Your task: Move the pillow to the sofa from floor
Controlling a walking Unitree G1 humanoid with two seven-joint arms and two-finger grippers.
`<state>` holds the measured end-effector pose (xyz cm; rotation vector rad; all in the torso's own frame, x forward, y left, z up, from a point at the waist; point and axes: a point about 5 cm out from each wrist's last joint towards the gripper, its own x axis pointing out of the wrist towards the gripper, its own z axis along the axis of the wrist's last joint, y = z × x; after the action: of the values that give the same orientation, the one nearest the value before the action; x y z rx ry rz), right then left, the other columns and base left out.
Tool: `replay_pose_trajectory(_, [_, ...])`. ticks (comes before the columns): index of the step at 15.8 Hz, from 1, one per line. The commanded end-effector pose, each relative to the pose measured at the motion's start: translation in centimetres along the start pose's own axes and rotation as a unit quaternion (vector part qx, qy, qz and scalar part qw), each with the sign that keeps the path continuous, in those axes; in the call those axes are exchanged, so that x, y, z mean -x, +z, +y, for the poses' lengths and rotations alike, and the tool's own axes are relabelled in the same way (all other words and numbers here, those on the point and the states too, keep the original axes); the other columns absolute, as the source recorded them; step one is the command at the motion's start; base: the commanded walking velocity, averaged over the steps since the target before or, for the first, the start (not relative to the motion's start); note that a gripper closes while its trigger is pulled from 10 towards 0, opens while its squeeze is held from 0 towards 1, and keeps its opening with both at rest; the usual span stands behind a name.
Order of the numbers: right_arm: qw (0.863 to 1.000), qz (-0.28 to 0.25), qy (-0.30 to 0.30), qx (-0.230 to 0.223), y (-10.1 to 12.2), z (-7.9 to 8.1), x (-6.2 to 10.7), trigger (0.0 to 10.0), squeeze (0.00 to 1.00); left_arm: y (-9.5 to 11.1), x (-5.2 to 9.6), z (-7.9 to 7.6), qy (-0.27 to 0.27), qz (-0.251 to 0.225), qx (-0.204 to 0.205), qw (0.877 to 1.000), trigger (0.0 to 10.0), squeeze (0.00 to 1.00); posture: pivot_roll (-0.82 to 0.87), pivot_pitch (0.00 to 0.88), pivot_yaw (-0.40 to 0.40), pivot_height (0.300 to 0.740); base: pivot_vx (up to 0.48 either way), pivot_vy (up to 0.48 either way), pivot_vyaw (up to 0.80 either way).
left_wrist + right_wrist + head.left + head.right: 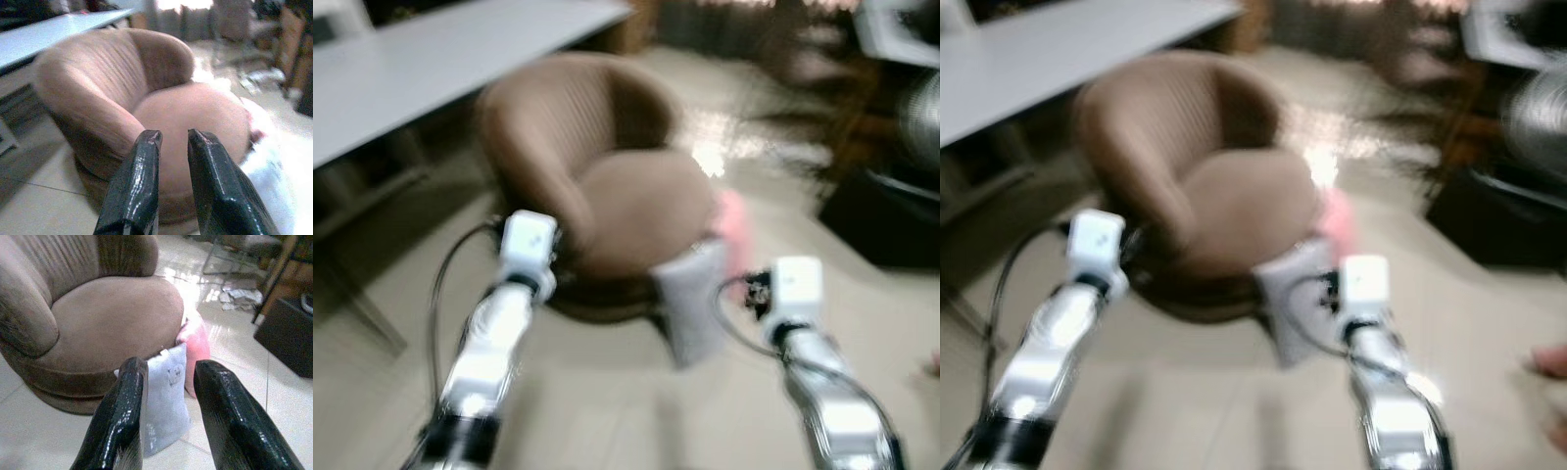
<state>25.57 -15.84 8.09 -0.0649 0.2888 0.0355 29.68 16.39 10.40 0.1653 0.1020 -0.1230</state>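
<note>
Approaching, judging by the blur, with left gripper (pixel 173 139) and right gripper (pixel 168 367) both parted and empty, grey pillow (pixel 164 396) on the floor against the sofa (pixel 107 318), beside a pink pillow (pixel 198 345); next, right gripper down onto it.

Both silver arms are reaching forward, side by side. The left gripper (pixel 173 139) is holding its fingers slightly apart. The right gripper (pixel 168 369) is showing a wider gap, gripping nothing.
</note>
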Motion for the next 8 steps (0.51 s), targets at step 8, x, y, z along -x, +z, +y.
replay_pose_trajectory(8, [0.998, 0.014, 0.031, 0.045, -0.16, 0.32, -0.29, 10.0, 0.0, 0.31, 0.35, 0.03, -0.003, -0.011, 0.006, 1.0, 10.0, 0.0, -0.04, 0.001, 0.007, 0.74, 0.319, 0.0, -0.28])
